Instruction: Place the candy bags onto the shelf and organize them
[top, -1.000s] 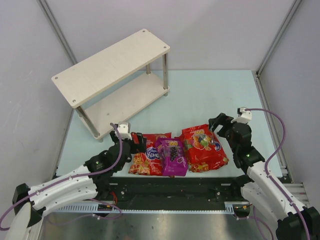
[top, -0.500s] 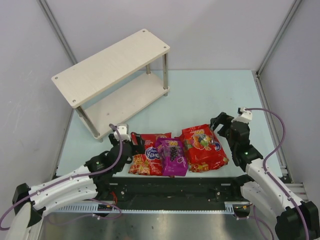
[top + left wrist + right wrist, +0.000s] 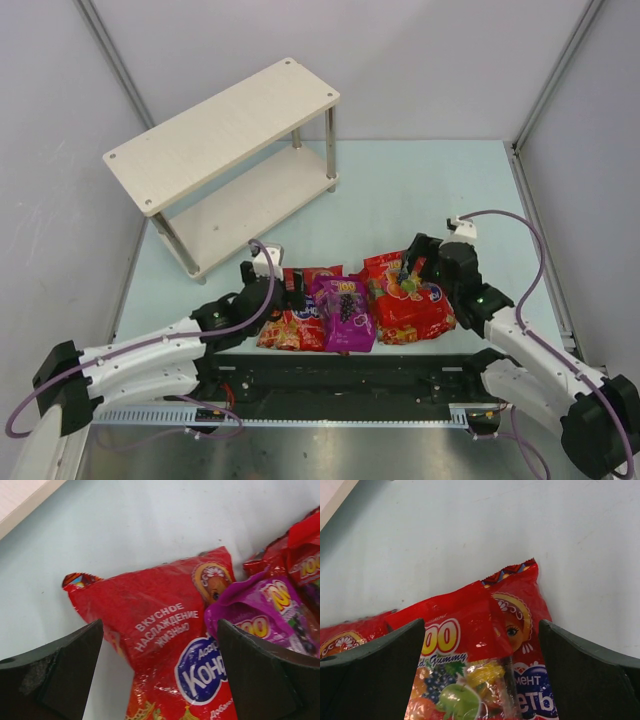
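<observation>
**A:** Where is everything at this moment?

**B:** The shelf (image 3: pixel 225 120) stands at the far left of the table (image 3: pixel 430 190), and no bag is on its boards yet. The four candy bags (image 3: pixel 375 310) lie in one heap at the near edge, well apart from the shelf.

**A:** How will they handle?

**B:** I judge them light and soft. The glossy film can slip, and it will bend when lifted. The fruit-print bag (image 3: pixel 405 290) lies over a red bag with blue logo (image 3: pixel 525 625). The purple bag (image 3: pixel 345 312) overlaps the other red logo bag (image 3: pixel 165 630).

**A:** And the grippers?

**B:** The left gripper (image 3: pixel 275 282) hovers over the left red bag, and the right gripper (image 3: pixel 412 260) over the fruit-print bag. The jaws of both stand wide apart and hold nothing.

**A:** Where should they take hold?

**B:** I would pinch a free far edge at the crimped seal, where the film is flat and stiffer. The upper bags should probably go first, otherwise a neighbour may be dragged along.
</observation>
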Controlling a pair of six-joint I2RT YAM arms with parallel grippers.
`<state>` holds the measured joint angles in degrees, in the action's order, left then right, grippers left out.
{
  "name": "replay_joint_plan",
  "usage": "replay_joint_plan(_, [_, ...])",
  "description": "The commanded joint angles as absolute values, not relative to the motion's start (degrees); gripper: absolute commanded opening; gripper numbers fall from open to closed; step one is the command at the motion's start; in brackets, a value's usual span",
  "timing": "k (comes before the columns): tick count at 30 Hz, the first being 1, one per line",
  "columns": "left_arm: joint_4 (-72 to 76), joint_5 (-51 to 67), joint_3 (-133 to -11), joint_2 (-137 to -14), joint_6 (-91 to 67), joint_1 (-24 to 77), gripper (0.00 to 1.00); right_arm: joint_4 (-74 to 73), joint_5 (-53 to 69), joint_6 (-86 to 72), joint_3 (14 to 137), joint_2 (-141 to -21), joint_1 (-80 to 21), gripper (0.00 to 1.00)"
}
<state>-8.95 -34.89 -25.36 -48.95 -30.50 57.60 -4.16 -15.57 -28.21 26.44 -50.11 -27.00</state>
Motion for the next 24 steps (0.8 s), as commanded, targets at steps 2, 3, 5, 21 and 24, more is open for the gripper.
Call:
replay_joint_plan(2, [-3.95,-32.96,-30.67,-50.45,-28.74,59.06,1.00,-7.64,-19.42,-26.98,29.36,-46.94,-29.09,1.00])
replay_joint_plan(3, [-4.22,-32.96,-31.20,-50.54,-28.65,59.06,1.00,-8.26,-19.68,-27.07,29.44,-46.50,-29.18,1.00])
replay_joint_plan(5, [-4.66,-33.05,-31.55,-50.36,-28.56,59.24,1.00,-10.62,-20.74,-27.95,29.53,-46.32,-29.09,1.00])
replay_joint_plan(21, [-5.28,-31.91,-33.14,-48.78,-28.39,59.41,1.00,-8.70,-12.05,-31.38,26.81,-49.65,-29.18,0.70])
replay_joint_plan(24, [-5.36,-31.55,-32.70,-48.34,-28.65,59.41,1.00,-7.56,-10.47,-31.20,26.11,-50.88,-29.09,0.57])
